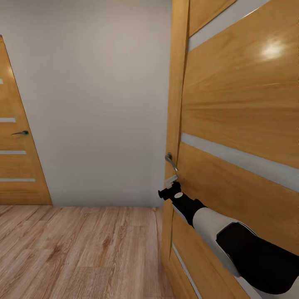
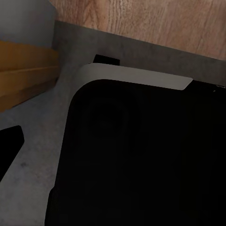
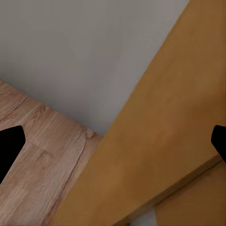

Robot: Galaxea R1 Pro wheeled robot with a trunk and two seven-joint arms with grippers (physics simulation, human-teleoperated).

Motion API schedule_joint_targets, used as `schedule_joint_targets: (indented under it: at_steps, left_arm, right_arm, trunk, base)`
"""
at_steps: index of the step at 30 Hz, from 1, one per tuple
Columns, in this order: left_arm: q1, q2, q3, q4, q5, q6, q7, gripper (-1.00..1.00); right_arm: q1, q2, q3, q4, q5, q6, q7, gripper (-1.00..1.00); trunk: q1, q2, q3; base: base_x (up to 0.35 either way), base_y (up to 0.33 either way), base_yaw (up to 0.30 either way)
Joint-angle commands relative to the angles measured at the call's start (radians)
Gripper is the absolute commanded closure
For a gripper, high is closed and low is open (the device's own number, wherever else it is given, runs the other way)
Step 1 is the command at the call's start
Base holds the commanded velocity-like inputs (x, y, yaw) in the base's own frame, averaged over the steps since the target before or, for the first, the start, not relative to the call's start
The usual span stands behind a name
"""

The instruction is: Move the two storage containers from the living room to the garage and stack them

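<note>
Storage containers are yet to be moved to the garage; right gripper (image 1: 172,189), fingers apart, reaches a wooden door's (image 1: 241,108) handle (image 1: 170,162). Left gripper's state unclear.

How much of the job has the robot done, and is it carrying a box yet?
Nothing looks done yet: no orange box and no garage is in sight. Right now the right end effector is up against the edge of the wooden door, just below its handle, in a hallway with a wood floor. Its fingertips sit wide apart, holding nothing. Fetching both boxes and stacking them is all left.
</note>
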Motion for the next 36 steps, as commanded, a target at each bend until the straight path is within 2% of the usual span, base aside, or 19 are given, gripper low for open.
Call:
schedule_joint_targets:
  at_steps: [1, 9, 22, 28, 36]
  left_arm:
    - [0.0, 0.0, 0.0, -0.001, 0.005, -0.002, 0.001, -1.0]
    - [0.0, 0.0, 0.0, -0.001, 0.005, -0.002, 0.001, -1.0]
    - [0.0, 0.0, 0.0, -0.001, 0.005, -0.002, 0.001, -1.0]
    - [0.0, 0.0, 0.0, -0.001, 0.005, -0.002, 0.001, -1.0]
    - [0.0, 0.0, 0.0, -0.001, 0.005, -0.002, 0.001, -1.0]
  right_arm:
    - [-0.001, 0.0, -0.007, 0.002, 0.001, -0.001, -0.008, -1.0]
    - [-0.001, 0.0, -0.007, 0.003, 0.001, -0.001, -0.012, -1.0]
    - [-0.001, 0.0, -0.005, 0.0, 0.002, 0.001, -0.115, -1.0]
    - [-0.001, 0.0, -0.004, -0.008, 0.002, 0.003, -0.128, -1.0]
    - [-0.001, -0.052, -0.004, -0.017, 0.002, 0.004, -0.131, -1.0]
  trunk:
    - [0.0, -0.001, -0.001]
    - [0.0, -0.001, -0.001]
    - [0.0, -0.001, -0.001]
    - [0.0, -0.001, -0.001]
    - [0.0, -0.001, -0.001]
  base:
    - [0.0, -0.003, 0.0]
    - [0.0, 0.0, 0.0]
    - [0.0, 0.0, 0.0]
    - [0.0, 0.0, 0.0]
    - [0.0, 0.0, 0.0]
